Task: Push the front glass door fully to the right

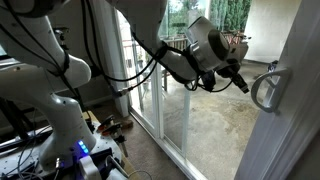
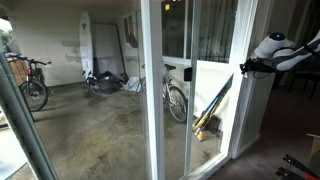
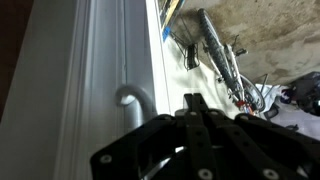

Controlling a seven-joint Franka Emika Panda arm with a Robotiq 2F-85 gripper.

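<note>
The front glass door's white frame (image 1: 292, 110) stands at the right of an exterior view, with its curved white loop handle (image 1: 268, 89) on the upright edge. My gripper (image 1: 242, 86) is shut and empty, its tip just beside the handle and slightly apart from it. In the wrist view the shut black fingers (image 3: 194, 101) point at the frame (image 3: 95, 80), with the handle (image 3: 135, 100) close on their left. In an exterior view the gripper (image 2: 246, 68) reaches in from the right toward a white upright; the handle is not visible there.
Other white-framed glass panels (image 2: 152, 90) stand beside the door. Beyond the glass is a concrete patio with bicycles (image 2: 176, 98), (image 3: 225, 65) and a white surfboard (image 2: 86, 45). The robot's base and cables (image 1: 85, 150) are on a raised stand indoors.
</note>
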